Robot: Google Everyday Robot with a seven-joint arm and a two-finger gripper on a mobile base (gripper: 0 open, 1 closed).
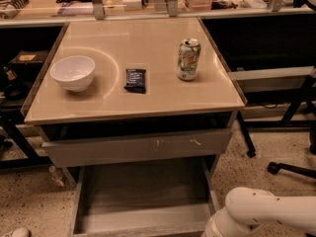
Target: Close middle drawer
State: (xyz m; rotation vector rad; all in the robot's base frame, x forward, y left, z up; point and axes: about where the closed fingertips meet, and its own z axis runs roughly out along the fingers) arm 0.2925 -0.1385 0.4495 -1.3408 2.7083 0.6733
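Note:
The middle drawer [143, 194] is pulled far out below the tabletop. Its smooth grey box interior is open to view and looks empty, and its front runs along the bottom edge of the view. Above it a grey drawer front with whitish scratch marks [138, 149] stands slightly out from the cabinet. Only my white arm [256, 214] shows, at the bottom right next to the open drawer's front right corner. My gripper is out of view below the frame's edge.
On the beige tabletop [148, 38] stand a white bowl [73, 72], a black packet [135, 79] and a drink can [188, 59]. A chair base [291, 168] is on the floor at right. A small bottle [56, 176] lies by the cabinet's left leg.

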